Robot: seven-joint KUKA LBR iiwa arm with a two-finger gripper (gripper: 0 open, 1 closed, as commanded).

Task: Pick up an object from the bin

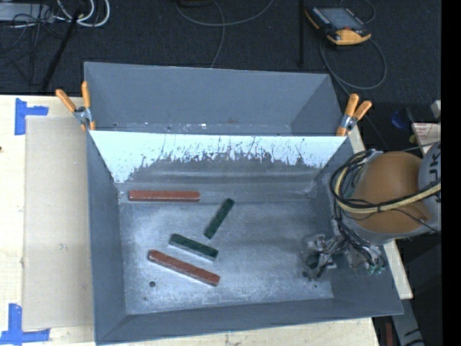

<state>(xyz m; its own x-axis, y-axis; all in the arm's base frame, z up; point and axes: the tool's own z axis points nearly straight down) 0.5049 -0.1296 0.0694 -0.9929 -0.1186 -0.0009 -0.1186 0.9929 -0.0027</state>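
The grey metal bin (209, 99) has a floor speckled white. Two flat reddish-brown bars (164, 195) (184, 267) and two flat dark green bars (218, 218) (193, 246) lie in it. The arm's rounded cover (385, 193) is orange-brown.

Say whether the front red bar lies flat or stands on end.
Flat. The front red bar lies full length on the bin floor, slanted, with a green bar just behind it.

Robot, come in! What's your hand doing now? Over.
Hand low at bin's right end, over bare floor. Two green sticks, two red-brown sticks lie to its left. Nothing between.
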